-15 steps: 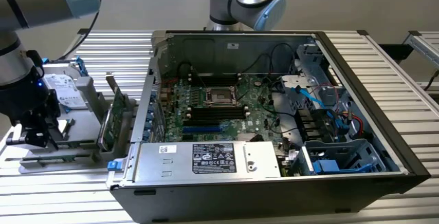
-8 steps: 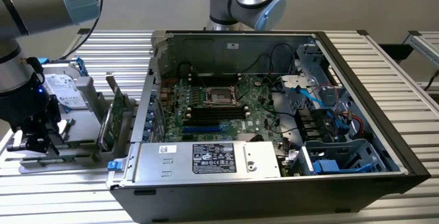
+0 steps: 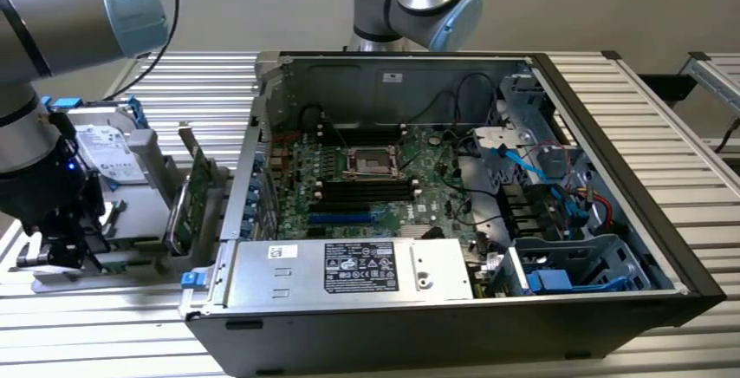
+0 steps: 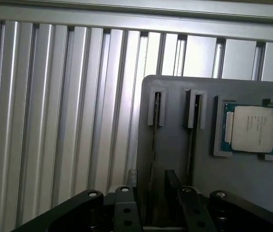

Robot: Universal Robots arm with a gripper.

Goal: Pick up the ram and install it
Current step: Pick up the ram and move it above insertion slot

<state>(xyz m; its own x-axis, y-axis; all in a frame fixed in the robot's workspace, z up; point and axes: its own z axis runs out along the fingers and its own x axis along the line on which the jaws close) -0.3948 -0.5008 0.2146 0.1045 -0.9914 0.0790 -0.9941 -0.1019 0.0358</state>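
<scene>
on a ribbed metal table [image 4: 54, 121], the ram [image 4: 153, 140] stands in its tray [image 4: 175, 145], inside the half-open hand [image 4: 151, 182].

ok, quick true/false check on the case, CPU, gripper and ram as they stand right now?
The computer case lies open. True.
The CPU chip sits inside the case. False: it lies in a recess of the gray holder.
The gripper straddles a ram stick, jaws open. True.
The ram stick is lifted clear of the holder. False: it stands on edge in its slot.
</scene>
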